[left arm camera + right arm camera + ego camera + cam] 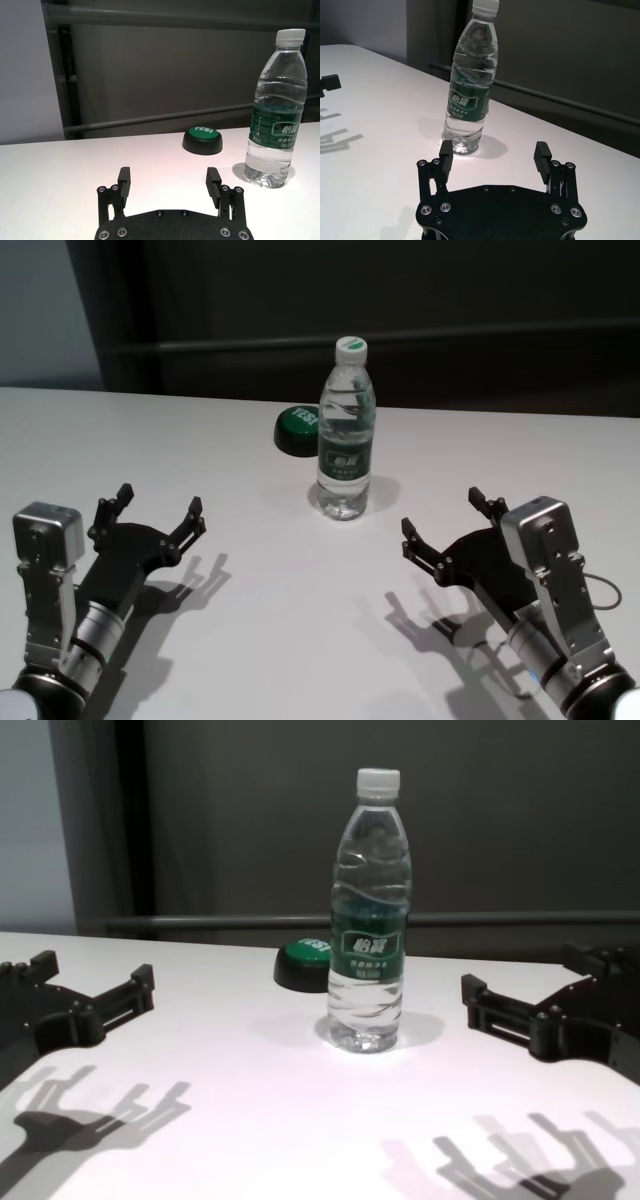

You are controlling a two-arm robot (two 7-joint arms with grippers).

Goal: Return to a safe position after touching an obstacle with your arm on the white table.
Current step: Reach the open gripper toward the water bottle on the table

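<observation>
The obstacle, a clear water bottle with white cap and dark green label, stands upright mid-table on the white table. It also shows in the left wrist view, the right wrist view and the chest view. My left gripper is open and empty, low at the near left, well apart from the bottle. My right gripper is open and empty at the near right, also apart from it. Both show in the chest view, left and right.
A low black dome button with a green top sits just behind and left of the bottle; it also shows in the left wrist view. A dark wall with a rail runs behind the table's far edge.
</observation>
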